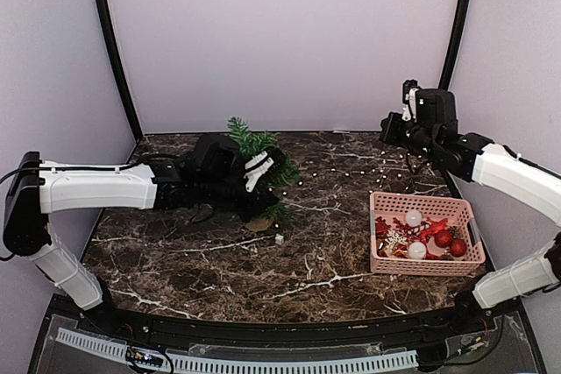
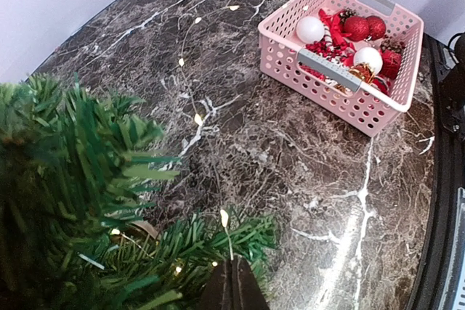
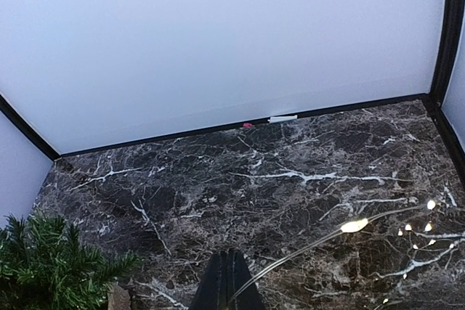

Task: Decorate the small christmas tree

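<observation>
The small christmas tree stands left of centre on the marble table, toward the back wall. I cannot tell from above whether it is upright or leaning. The left gripper is right up against its lower branches. In the left wrist view I see its fingers pressed together, with the thin wire of a string of lights running into the tips, so I record it as pinched on that wire. A few lit bulbs glow among the needles beside it. From the tree the wire trails across the marble to the back right, where the right gripper is raised above the table. Its fingers are also closed, with the wire leaving from between them (one bright bulb sits a little way along it). A pink basket sits at the right side of the table, well apart from the tree. It holds red balls, white balls and other red trimmings. A small white scrap lies on the marble just in front of the tree.
</observation>
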`<state>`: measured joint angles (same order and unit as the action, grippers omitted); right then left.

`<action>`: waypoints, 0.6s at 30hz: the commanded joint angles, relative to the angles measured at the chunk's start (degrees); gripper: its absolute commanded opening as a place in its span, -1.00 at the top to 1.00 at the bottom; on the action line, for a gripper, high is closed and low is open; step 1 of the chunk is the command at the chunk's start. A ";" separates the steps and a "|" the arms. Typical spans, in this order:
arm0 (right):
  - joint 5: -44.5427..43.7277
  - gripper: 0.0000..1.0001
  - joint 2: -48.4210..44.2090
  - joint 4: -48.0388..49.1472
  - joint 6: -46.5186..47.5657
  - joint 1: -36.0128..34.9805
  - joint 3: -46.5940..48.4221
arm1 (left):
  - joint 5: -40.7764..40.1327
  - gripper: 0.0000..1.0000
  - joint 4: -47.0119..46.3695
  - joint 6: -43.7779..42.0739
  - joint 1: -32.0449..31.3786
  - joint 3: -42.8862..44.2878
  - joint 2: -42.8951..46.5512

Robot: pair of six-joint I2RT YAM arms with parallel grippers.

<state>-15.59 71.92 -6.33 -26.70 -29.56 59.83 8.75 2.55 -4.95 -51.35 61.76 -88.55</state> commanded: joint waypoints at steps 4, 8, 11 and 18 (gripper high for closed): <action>2.51 1.00 5.08 6.08 1.16 0.21 3.73 | -8.86 1.00 -1.37 -1.03 -1.72 0.80 -0.63; 4.23 1.00 7.82 7.80 0.95 0.21 5.19 | -13.27 0.97 -2.35 -1.83 -3.14 -0.69 0.22; 5.42 1.00 9.72 8.45 0.84 0.25 6.35 | -14.05 0.89 -3.47 -1.02 -3.50 -1.21 0.61; 7.02 1.00 12.97 10.31 1.71 0.25 8.51 | -15.32 0.43 -7.90 0.22 -3.76 -5.32 4.90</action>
<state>-10.31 83.46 -0.69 -25.98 -29.56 65.54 -4.84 -0.54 -5.48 -54.92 59.66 -89.01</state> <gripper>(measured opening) 0.005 0.215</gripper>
